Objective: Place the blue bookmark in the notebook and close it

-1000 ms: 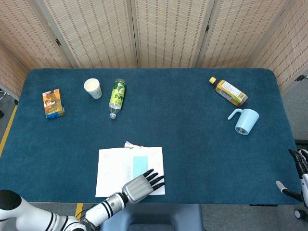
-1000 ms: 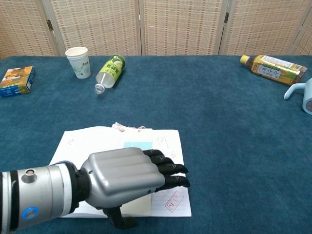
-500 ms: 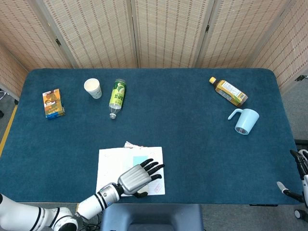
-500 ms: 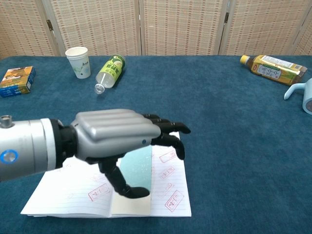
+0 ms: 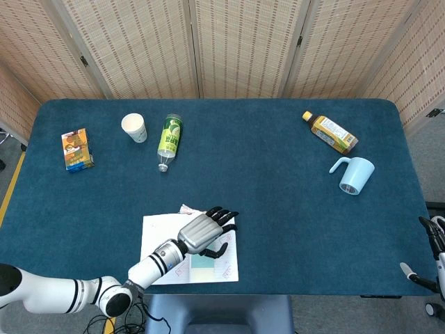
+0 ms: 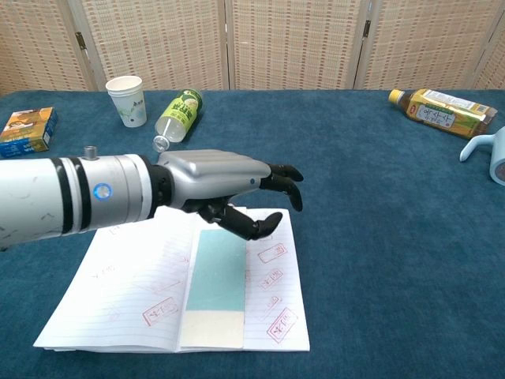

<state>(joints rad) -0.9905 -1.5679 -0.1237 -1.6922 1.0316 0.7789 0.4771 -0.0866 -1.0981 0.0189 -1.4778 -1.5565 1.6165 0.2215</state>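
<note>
The notebook [image 6: 126, 288] lies open near the table's front edge, left of centre, with red stamps on its lined pages. The pale blue bookmark [image 6: 215, 272] lies flat along its spine fold, and part of the bookmark [image 5: 202, 262] shows in the head view. My left hand [image 6: 229, 189] hovers over the notebook's far end with fingers apart and slightly curled, holding nothing. That left hand [image 5: 206, 229] covers the upper half of the notebook [image 5: 156, 240] from above. Only part of my right hand [image 5: 435, 243] shows, at the frame's right edge, off the table; its state is unclear.
At the back left are a paper cup [image 5: 134, 127], a green bottle [image 5: 169, 139] lying down, and a snack box [image 5: 76, 149]. A tea bottle [image 5: 331, 132] and a blue mug [image 5: 354, 175] lie at the back right.
My left hand has moved away from the near edge, across the notebook to its far end, uncovering the bookmark on the pages. The notebook stays open.
</note>
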